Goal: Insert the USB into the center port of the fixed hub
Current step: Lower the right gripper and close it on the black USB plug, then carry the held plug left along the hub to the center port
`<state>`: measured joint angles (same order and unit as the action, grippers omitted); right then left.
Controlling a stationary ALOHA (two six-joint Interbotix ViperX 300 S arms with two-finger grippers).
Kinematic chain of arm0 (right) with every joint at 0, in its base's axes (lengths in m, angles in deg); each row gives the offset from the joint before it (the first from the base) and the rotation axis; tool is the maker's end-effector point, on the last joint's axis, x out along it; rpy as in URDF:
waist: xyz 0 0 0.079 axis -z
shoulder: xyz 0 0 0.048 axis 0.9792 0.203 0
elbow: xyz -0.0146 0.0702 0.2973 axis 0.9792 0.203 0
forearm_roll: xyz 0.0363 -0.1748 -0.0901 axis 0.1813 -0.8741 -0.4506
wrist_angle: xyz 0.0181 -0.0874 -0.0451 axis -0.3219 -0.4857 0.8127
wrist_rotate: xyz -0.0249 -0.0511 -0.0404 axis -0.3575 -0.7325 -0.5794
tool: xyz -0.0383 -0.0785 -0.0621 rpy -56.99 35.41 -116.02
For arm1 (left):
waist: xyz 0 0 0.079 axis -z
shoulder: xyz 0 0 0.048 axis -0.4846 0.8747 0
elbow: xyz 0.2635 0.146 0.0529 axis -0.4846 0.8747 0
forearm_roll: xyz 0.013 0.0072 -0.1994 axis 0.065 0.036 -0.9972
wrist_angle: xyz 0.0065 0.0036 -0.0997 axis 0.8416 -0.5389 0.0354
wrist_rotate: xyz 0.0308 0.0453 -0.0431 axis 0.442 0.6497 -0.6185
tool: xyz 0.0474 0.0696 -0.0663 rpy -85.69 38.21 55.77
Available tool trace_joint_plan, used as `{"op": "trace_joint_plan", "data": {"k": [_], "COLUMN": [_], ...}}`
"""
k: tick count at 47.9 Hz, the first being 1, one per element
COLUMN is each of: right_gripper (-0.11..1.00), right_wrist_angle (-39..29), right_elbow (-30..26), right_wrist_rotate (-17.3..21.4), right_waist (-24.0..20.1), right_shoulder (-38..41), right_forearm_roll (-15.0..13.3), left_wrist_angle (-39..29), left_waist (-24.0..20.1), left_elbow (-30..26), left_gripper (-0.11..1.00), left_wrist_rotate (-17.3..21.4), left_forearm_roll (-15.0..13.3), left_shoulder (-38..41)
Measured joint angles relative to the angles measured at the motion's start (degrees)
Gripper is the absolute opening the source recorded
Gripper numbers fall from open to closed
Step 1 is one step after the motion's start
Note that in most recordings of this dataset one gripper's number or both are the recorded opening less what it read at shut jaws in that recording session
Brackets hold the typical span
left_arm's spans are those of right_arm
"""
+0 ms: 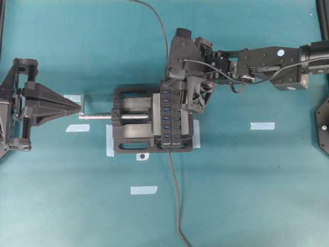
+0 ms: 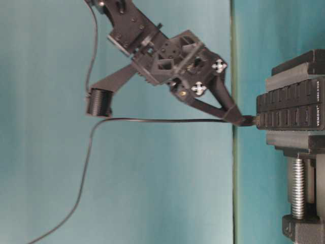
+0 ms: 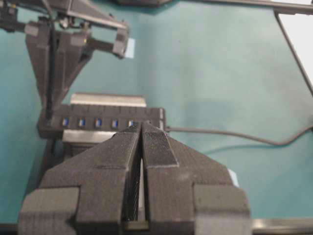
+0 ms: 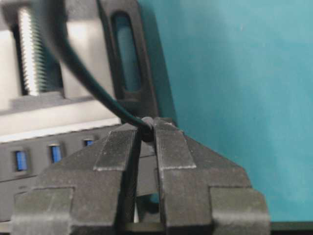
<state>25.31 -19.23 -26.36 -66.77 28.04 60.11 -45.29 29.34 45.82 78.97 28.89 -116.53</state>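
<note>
The fixed hub is a black strip of blue ports clamped in a vise, with the center port uncovered. My right gripper is at the hub's far end, shut on the USB, whose black plug shows between the fingertips. In the table-level view the plug meets the hub's face by an end port; whether it is seated I cannot tell. Its thin cable trails away. My left gripper rests left of the vise, shut and empty, its tips together.
The black screw vise holds the hub, its threaded screw pointing at the left gripper. The hub's own cable runs toward the near edge. Pale tape marks lie on the teal table.
</note>
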Motion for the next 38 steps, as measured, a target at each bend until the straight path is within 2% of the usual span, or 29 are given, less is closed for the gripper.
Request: {"op": "trace_joint_plan", "data": {"k": [16, 38], "right_gripper": [0.08, 0.08], "right_wrist_angle": [-5.62, -5.54], "right_elbow": [-0.09, -0.09], "right_wrist_rotate": [0.88, 2.46], "right_waist": [-1.41, -4.75], "right_shoulder": [-5.89, -6.94], "right_forearm_roll": [1.58, 2.64], "left_wrist_angle": [0.00, 0.00], "left_waist": [0.00, 0.00], "left_elbow": [0.00, 0.00], "left_gripper": [0.01, 0.01], "left_wrist_rotate": [0.00, -0.09], "left_forearm_roll": [0.00, 0.00], "left_shoulder": [0.00, -0.09]}}
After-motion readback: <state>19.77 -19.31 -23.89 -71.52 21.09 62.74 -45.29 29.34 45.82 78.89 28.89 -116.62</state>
